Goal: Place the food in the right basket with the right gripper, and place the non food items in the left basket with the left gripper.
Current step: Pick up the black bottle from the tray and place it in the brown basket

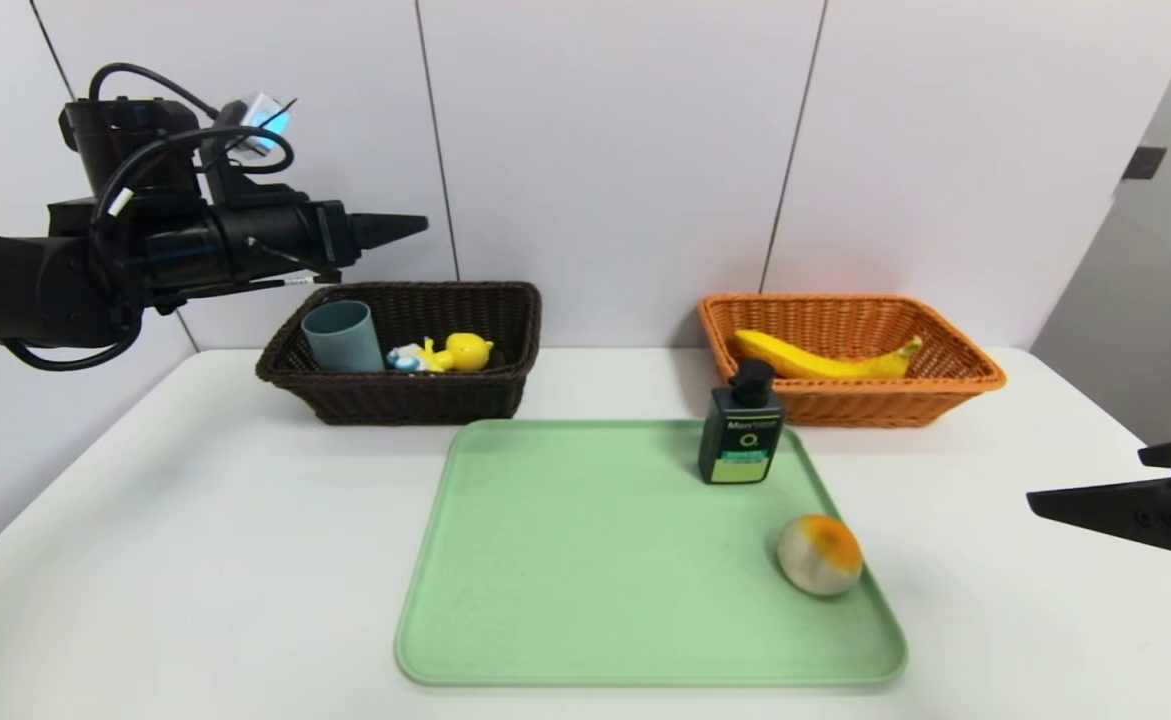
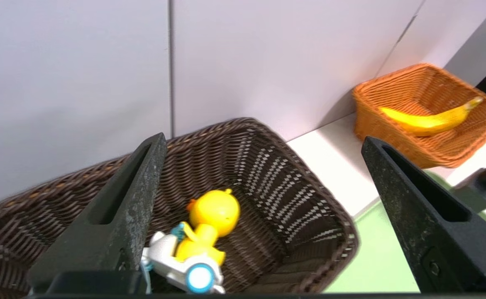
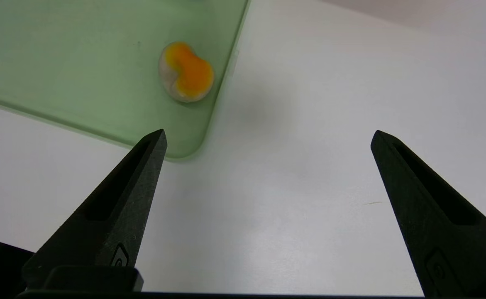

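Pump bottle (image 1: 742, 432): upright on the tray (image 1: 585, 570), beyond the round fruit (image 1: 819, 555) and inward from your spread right claw (image 3: 269, 132). Left claw (image 2: 263, 139): spread, empty, above the dark basket (image 2: 309, 178). Sorting is probably midway; next, align the left claw over the bottle.

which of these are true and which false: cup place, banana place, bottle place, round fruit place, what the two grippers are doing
1. The grey-blue cup is in the dark brown basket. True.
2. The banana lies on the green tray. False: it is in the orange basket.
3. The dark pump bottle stands on the tray. True.
4. The round pale fruit is in the orange basket. False: it is on the tray, near its right edge.
5. The left gripper, above the dark brown basket, is open and empty. True.
6. The right gripper is shut on the fruit. False: it is open over the table, right of the tray.
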Robot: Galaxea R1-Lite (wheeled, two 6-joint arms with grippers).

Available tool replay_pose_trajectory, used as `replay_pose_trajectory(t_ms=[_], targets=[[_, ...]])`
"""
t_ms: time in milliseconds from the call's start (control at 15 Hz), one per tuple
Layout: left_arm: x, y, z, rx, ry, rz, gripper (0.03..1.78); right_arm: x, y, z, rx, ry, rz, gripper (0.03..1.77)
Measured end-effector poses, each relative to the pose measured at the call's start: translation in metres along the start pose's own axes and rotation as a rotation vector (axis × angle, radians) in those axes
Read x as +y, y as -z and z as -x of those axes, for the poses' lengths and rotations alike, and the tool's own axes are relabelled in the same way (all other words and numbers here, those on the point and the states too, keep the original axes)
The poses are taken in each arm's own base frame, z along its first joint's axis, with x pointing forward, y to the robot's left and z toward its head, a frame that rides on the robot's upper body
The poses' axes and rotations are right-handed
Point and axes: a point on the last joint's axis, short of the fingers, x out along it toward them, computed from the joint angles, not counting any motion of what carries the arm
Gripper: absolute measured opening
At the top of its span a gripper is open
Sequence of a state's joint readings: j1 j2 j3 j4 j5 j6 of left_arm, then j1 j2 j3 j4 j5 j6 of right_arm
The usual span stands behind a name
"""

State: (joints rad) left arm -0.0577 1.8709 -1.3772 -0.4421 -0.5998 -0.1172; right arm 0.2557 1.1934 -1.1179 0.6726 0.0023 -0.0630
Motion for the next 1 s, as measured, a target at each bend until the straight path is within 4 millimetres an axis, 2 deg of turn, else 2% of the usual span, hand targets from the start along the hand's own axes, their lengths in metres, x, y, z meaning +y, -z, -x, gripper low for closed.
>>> replay_pose_trajectory(t_ms=[200,533,733,1000], targets=[[-0.020,0.002,0.005,0.015,0.035,0.014,1.67,0.000,0.001,0.001,-0.002,0.002,-0.001,1.69],[-0.072,0.031,0.006,0.104,0.159,0.038,1.68,-0.001,0.002,0.000,0.001,0.004,-0.005,1.69],[-0.103,0.055,-0.006,0.176,0.262,0.008,1.69,0.000,0.002,0.000,0.001,0.004,-0.012,1.69],[-0.139,0.092,-0.035,0.234,0.401,-0.047,1.69,-0.001,0.003,0.000,0.001,0.004,-0.021,1.69]])
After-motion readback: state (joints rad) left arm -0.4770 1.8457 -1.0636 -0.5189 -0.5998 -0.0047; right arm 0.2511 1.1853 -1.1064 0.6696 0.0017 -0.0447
